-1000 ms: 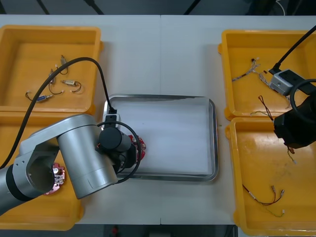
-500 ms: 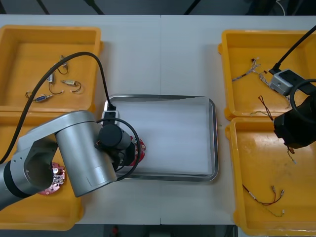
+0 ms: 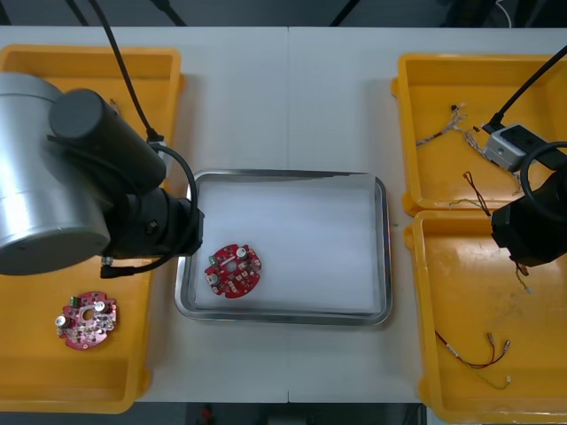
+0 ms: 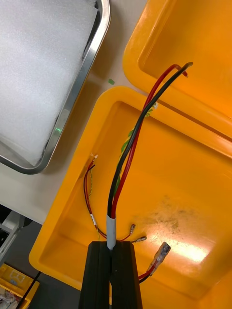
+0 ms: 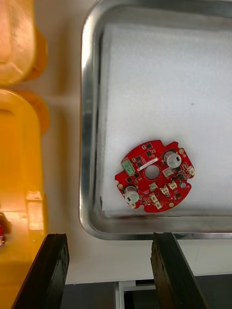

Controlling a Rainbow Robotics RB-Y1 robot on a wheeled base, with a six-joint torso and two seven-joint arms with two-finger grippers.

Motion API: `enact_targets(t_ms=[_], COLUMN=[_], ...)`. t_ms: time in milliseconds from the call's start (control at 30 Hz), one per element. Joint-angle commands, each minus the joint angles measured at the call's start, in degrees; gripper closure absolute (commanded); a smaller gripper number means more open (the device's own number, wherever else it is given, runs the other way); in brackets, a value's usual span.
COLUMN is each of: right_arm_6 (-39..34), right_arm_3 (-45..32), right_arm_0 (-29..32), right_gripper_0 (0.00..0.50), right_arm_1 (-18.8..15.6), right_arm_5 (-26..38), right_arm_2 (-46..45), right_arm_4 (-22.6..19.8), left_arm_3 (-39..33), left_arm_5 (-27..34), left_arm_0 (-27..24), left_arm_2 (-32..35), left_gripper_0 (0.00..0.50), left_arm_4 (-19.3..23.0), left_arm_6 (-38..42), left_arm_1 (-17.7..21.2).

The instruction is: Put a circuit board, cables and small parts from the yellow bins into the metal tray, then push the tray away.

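Note:
A round red circuit board lies flat on the white lining of the metal tray, near its front left corner. In the left wrist view my left gripper stands open above the tray's near rim, well clear of the board, with nothing between its fingers. My left arm hangs over the left bins. My right gripper is shut on a red and black cable, held over the near right bin.
A second red board lies in the near left bin. A red and yellow cable lies in the near right bin. The far right bin holds more thin cables.
My left gripper opened and let go of the circuit board, then rose and drew back to the left. The board now lies in the tray. The right arm has not moved.

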Motion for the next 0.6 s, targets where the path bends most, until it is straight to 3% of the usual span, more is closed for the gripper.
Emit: enact_targets(t_ms=[33, 300, 600], right_arm_6=[0.89, 1.16, 2.21], right_arm_3=[-1.32, -1.14, -8.44], right_arm_0=[-0.94, -0.59, -2.44], right_gripper_0=[0.5, 0.5, 0.5], right_arm_1=[-2.12, -3.71, -5.46], right_arm_5=[0.2, 0.2, 0.2], right_arm_2=[0.25, 2.63, 6.84], right_arm_4=[-0.46, -0.55, 0.15], left_arm_3=[0.75, 8.13, 17.36], left_arm_5=[-2.15, -4.96, -5.75], left_arm_0=[-5.37, -9.24, -9.24], left_arm_2=[3.39, 7.34, 12.0], left_gripper_0=[0.0, 0.0, 0.0], left_arm_4=[7.01, 16.76, 19.66], left_arm_6=[0.07, -0.63, -2.13], left_arm_1=[6.93, 13.43, 17.03])
